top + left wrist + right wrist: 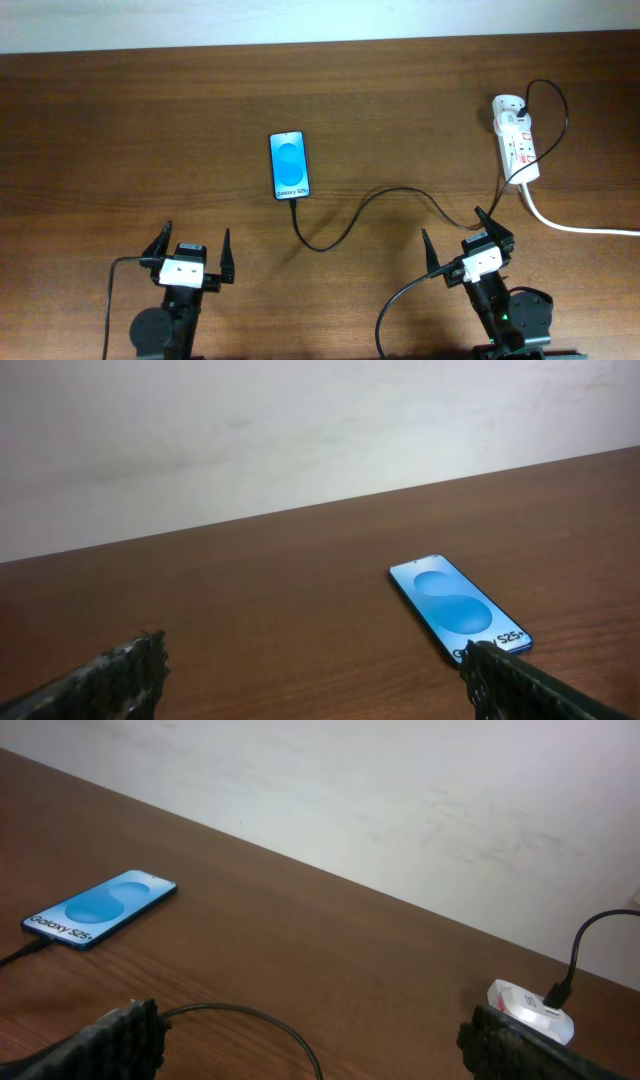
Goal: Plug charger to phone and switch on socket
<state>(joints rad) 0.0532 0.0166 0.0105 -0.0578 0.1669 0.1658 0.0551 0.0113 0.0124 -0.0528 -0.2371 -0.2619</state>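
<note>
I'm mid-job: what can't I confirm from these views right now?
- Whether the charger tip is fully seated in the phone: too small overhead; in the left wrist view the left jaws cover that end.
- The socket switch position: too small overhead; in the right wrist view the right jaws hide most of it.
- Where the white cord ends: cut by the overhead's right edge.

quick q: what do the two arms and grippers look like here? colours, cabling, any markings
Left gripper and right gripper are both black, each with two tapered, pointed fingers whose surface looks knurled in the wrist views. A white block sits behind each gripper. A black cable trails from each wrist. There is a small green light low on the right arm. No readable markings.
</note>
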